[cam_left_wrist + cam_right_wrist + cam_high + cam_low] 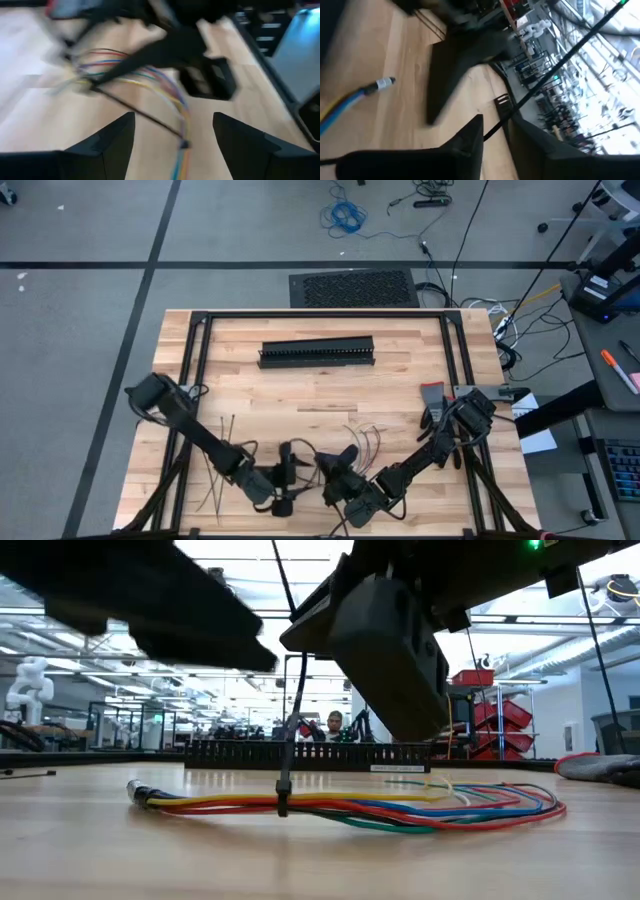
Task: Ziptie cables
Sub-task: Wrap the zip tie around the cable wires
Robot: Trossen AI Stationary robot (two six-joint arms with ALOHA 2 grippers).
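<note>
Bundle of multicoloured thin wires (pixel 350 808): lower centre, on wooden tabletop (pixel 90 850), one dark plastic ziptie (pixel 283 795) already looped round it. Right gripper (pixel 496 129) opens around its tail; left gripper (pixel 173 131) gapes wide. Next, you cinch tight.

Multicoloured cables (pixel 350 808) flat on table, dark ziptie (pixel 284 795) looped around them.

Wooden table (pixel 400 380) lying mid-frame, carrying black slotted duct (pixel 317 353) upper centre, cables (pixel 380 808) lower centre, spare zipties (pixel 218 463) lower left
</note>
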